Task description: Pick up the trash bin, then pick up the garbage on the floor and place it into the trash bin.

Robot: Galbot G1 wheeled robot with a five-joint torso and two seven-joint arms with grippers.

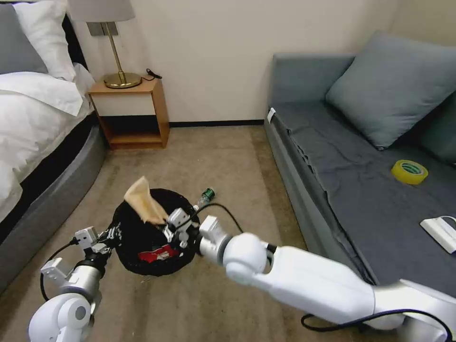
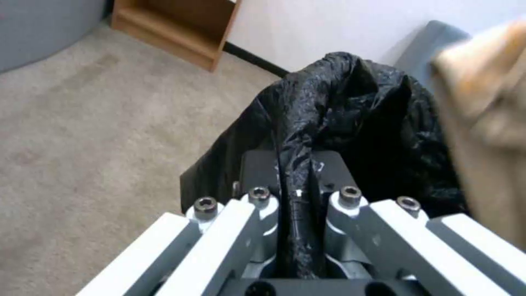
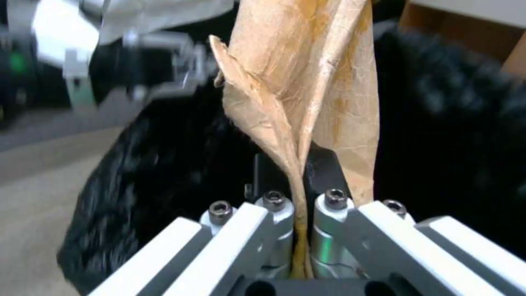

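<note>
My left gripper [image 1: 110, 236] is clamped on the rim of the trash bin [image 1: 135, 237]; in the left wrist view the pads are pinched together on a fold of the black bag liner [image 2: 328, 123], with the plastic running straight down between them. The bin's mouth is open toward my head camera and sits over the carpet [image 1: 199, 156], between the bed [image 1: 28, 142] and the sofa [image 1: 356, 190]. My right gripper [image 1: 172, 227] is over the bin's mouth near its right rim, closed on the crumpled brown paper [image 1: 144, 200]. In the right wrist view the paper's twisted lower end is squeezed between the pads and the sheet [image 3: 312, 82] fans out wider away from them, so its long axis runs straight out from the gripper. From the head camera that axis runs from the gripper up and to the left, with the free wide end above the bin's far rim, tilted toward the bed side. The left gripper is visible at the far side of the bin in the right wrist view [image 3: 137, 61], blurred. The red-and-white crushed carton [image 1: 154, 255] lies inside the bin, low near its near wall, long axis roughly left-right. The small clear green-labelled bottle [image 1: 204, 197] lies on the carpet just beyond the bin's right rim, long axis diagonal, green end pointing away from the bin toward the sofa. A yellow tape roll [image 1: 409, 171] and a white box [image 1: 439, 232] sit on the sofa, well apart from the bin.
</note>
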